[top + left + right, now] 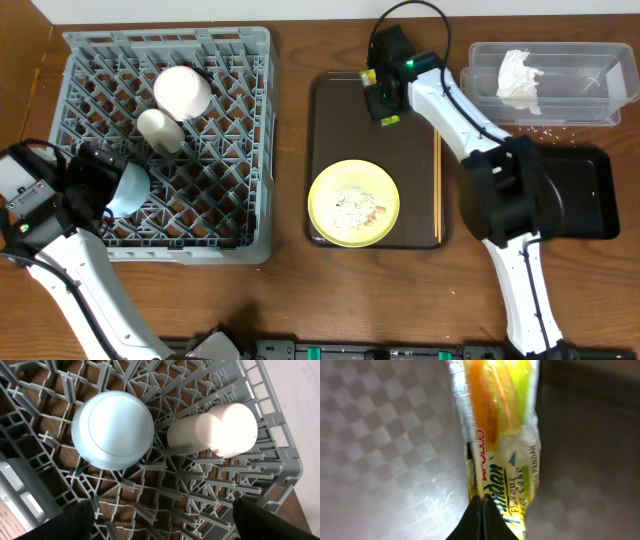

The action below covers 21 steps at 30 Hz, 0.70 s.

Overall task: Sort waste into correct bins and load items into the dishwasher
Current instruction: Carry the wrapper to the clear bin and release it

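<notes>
**Overhead: wrapper pinched at the tray's far end, bowls and cup in the rack**

Overhead, the grey dish rack (228, 120) fills the left side of the table. The brown serving tray (345, 130) lies in the middle. At the right, the black tray (585, 195) sits nearer and the clear tub (590, 80) farther.

The yellow plate (325, 195) rests on the near half of the serving tray, with pale crumbs (355, 210) heaped at its middle. In the rack, the light blue bowl (112, 430) sits upside down near the left edge. The white bowl (182, 90) is farther back, with the cup (160, 130) just beside it (the two look to be touching). The chopsticks (438, 190) lie along the serving tray's right edge. The crumpled napkin (520, 78) is inside the clear tub.

The left gripper (100, 185) hangs over the rack beside the blue bowl, its fingers spread wide and holding nothing. The right gripper (385, 105) is over the far end of the serving tray. Its fingers are pressed together on the edge of the yellow-green-orange wrapper (505, 435). The close view is blurred, so I cannot tell whether the wrapper touches the tray.
</notes>
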Motion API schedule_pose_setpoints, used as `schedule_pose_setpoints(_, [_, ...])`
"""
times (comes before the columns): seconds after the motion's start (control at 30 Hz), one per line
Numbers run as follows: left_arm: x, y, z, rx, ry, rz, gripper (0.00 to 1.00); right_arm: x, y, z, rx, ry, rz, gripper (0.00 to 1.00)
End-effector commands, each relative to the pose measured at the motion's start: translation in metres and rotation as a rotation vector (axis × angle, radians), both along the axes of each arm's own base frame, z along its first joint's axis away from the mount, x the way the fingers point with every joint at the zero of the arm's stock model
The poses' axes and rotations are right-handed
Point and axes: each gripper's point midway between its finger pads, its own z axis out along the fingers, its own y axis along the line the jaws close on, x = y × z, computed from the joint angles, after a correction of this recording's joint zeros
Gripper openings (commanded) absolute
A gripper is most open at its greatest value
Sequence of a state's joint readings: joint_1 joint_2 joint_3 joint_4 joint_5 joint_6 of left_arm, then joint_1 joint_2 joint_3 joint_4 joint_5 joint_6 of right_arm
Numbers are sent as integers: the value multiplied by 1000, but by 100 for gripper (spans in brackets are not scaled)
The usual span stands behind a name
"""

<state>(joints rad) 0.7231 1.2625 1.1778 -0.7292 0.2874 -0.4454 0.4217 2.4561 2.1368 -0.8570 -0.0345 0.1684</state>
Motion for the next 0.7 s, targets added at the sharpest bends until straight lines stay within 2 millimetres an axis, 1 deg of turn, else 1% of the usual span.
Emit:
schedule_pose_setpoints(0.0, [2,-1,-1,-6,-1,-7,90,16,-20,103,117,-152,-120,1])
schedule_pose_setpoints(0.03, [2,-1,-1,-6,-1,-7,89,18,-26,117,135,-172,-148,1])
schedule_pose_setpoints(0.07, [2,-1,-1,-6,-1,-7,89,22,-38,134,159,-198,-196,1])
schedule_pose_setpoints(0.1, [2,-1,-1,-6,-1,-7,89,25,-49,149,181,-219,-249,1])
schedule_pose_setpoints(0.13, [2,-1,-1,-6,-1,-7,89,28,-66,164,203,-241,-321,1])
schedule_pose_setpoints(0.2, [2,-1,-1,-6,-1,-7,89,33,-98,184,237,-267,-452,1])
schedule_pose_setpoints(0.27, [1,-1,-1,-6,-1,-7,89,35,-130,195,270,-273,-590,1])
schedule_pose_setpoints(0.37, [1,-1,-1,-6,-1,-7,90,36,-172,196,317,-250,-773,1])
schedule_pose_setpoints(0.47, [2,-1,-1,-6,-1,-7,89,30,-219,183,356,-186,-995,1])
schedule_pose_setpoints(0.57, [2,-1,-1,-6,-1,-7,90,21,-254,170,368,-131,-1156,1])
schedule_pose_setpoints(0.67, [2,-1,-1,-6,-1,-7,89,15,-280,160,349,-119,-1276,1])
